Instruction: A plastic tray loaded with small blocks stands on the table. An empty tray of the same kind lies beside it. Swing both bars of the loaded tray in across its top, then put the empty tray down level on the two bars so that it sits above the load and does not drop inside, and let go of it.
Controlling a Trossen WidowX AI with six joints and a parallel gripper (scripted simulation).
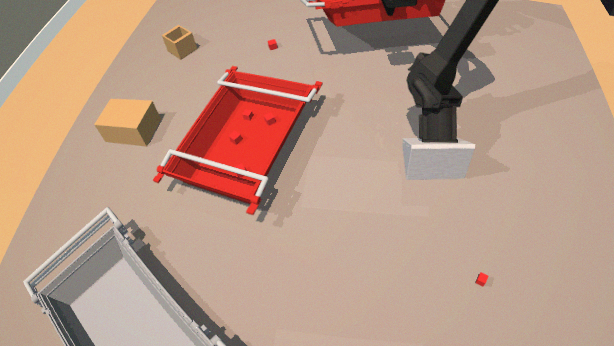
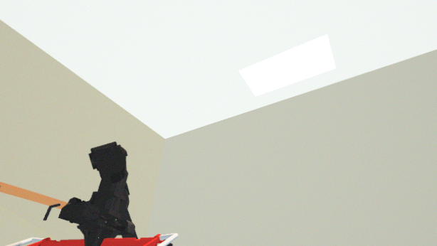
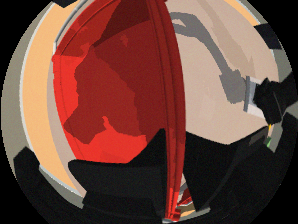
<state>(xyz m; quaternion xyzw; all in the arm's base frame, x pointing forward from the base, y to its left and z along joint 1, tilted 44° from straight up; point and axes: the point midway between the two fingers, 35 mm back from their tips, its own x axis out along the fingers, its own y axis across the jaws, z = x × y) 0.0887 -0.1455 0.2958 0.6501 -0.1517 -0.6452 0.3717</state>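
Observation:
The loaded red tray [image 1: 210, 188] stands on the table in the top view, several small red blocks [image 1: 236, 137] on its floor. Its near white bar [image 1: 215, 164] and far white bar [image 1: 270, 91] both lie in across its top. The empty red tray [image 1: 350, 15] [image 2: 124, 242] [image 3: 175, 95] is off the table at the back, its shadow apart below it. One of its white bars [image 1: 313, 4] sticks out past its left end. My gripper [image 3: 168, 132] is shut on this tray's long side wall. The top view cuts off the tray's upper part.
A black jointed arm part with a grey block [image 1: 437, 162] stands right of the loaded tray. A wooden block [image 1: 125, 116] and a small open wooden box [image 1: 181, 44] stand left. A grey tray [image 1: 91, 270] is front left. Loose red blocks [image 1: 272, 44] [image 1: 481, 279] lie behind and front right.

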